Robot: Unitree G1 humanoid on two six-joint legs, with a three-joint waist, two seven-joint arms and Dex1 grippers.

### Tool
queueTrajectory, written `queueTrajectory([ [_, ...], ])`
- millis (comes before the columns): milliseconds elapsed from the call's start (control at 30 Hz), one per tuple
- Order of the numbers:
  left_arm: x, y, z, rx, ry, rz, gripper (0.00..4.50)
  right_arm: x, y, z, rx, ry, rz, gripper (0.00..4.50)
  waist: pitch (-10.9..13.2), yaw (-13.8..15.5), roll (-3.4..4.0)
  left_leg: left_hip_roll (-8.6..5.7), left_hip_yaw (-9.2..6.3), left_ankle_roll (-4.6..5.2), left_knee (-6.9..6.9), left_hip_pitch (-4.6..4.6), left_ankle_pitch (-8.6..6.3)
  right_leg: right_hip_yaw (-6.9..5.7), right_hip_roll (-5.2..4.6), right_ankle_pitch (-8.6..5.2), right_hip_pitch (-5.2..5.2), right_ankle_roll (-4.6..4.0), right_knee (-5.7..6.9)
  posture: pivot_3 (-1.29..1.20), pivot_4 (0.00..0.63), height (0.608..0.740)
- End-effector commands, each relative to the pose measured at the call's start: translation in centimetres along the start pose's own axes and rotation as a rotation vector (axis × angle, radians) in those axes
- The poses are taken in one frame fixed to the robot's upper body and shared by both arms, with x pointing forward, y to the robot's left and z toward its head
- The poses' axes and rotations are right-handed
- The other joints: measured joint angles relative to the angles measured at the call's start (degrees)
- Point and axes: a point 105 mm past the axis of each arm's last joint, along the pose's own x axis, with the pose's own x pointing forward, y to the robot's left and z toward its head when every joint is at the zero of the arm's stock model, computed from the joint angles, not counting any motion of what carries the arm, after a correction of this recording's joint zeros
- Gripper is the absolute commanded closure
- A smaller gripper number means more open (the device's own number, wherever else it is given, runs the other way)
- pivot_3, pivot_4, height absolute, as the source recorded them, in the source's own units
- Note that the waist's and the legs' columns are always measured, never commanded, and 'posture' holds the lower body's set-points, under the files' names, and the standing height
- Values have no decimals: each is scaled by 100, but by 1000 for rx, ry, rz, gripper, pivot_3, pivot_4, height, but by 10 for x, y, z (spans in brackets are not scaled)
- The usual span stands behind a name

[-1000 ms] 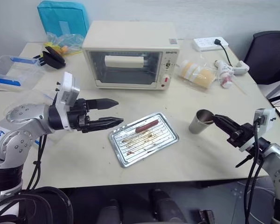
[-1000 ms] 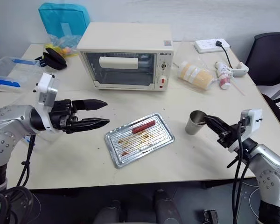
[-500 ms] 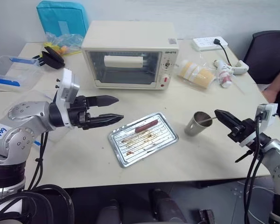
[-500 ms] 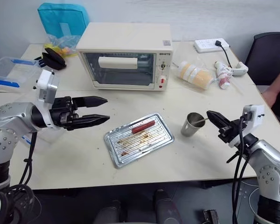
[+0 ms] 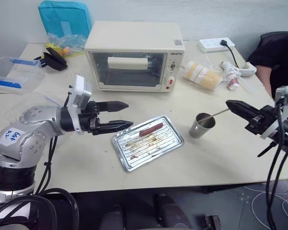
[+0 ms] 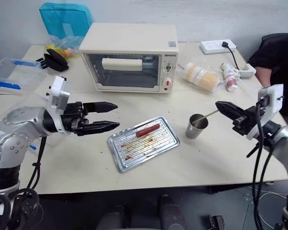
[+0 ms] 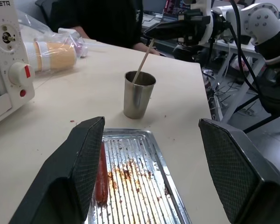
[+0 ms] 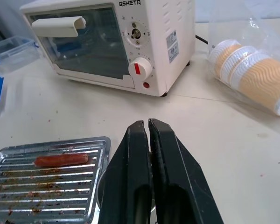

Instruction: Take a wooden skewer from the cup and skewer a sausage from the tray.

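Gripping the wooden skewer [image 5: 217, 114], the right gripper [image 5: 232, 105] has clenched jaws; its lower end sits in the cup [image 5: 201, 125]. Left gripper [image 5: 122, 115] jaws are spread beside the tray [image 5: 169, 143] holding the sausage [image 5: 150, 129].

On the surface [image 5: 221, 158] there was one toaster oven [image 5: 134, 55]. In front of it lay one tray [image 5: 147, 142] holding one sausage [image 5: 150, 129]. Right of the tray stood one cup [image 5: 201, 125] with one wooden skewer [image 5: 216, 114] in it. Two tools were there, a left tool [image 5: 121, 115] and a right tool [image 5: 229, 103]. Right of the oven lay one bagged stack of paper cups [image 5: 202, 75] and one power strip [image 5: 216, 45]; left of it sat one clear box [image 5: 12, 73] and one blue bag [image 5: 65, 17].
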Motion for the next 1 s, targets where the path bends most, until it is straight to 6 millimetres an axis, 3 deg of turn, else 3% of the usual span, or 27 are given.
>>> queueTrajectory([
  [33, 5, -2, 11, 58, -30, -16, 1065, -6, 16, 42, -38, -51, 91, 4460, 0, -11, 0, 0, 1, 0, 0, 0, 0, 1, 0, 1, 0, 1, 0, 0, 150, 740],
  [300, 18, -4, 24, 90, -103, -15, 1065, 9, 52, 87, 129, -159, 341, 4460, 0, -9, 0, 2, -2, 2, 0, -3, 1, 0, 0, 1, 0, 2, -1, 0, 150, 740],
  [567, 34, -2, 37, 112, -188, 5, 1065, 35, 93, 75, 327, -200, 524, 4460, 0, 1, 0, 6, -8, 2, 0, -16, 1, -2, -6, 3, -7, 5, -5, 0, 150, 740],
  [1000, 51, -9, 39, 108, -235, -36, 1065, 42, 115, 79, 481, -258, 639, 4460, 0, 9, 0, 17, -9, 4, 0, -27, 3, -3, -8, 3, -19, 6, -3, 0, 150, 740],
])
